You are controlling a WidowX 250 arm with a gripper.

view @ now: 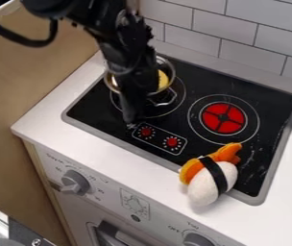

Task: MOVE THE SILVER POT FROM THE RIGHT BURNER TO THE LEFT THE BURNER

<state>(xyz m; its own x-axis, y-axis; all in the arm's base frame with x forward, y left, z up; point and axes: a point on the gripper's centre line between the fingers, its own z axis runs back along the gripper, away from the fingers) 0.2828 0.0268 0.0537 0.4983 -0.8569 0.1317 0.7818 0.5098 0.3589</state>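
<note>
Hanging from the top edge, black arm (119, 43) puts the pincer (132, 106) over the left burner (182, 100). Can't tell whether the pincer is spread, pressed together or pinching anything. Silver pot (172, 72) is at the rear part of that burner, partly hidden behind the arm, something yellow (163, 80) in it. Can't tell if pot sits on the cooktop or is raised. Right burner (224, 118) shows its red disc, nothing over it. Sushi toy (207, 185), white and orange with a black band, lies across the cooktop's (110, 126) front edge, partly on the white desk (49, 115). Two red knobs (172, 141) near the front edge, white tiled wall (251, 41) behind.
</note>
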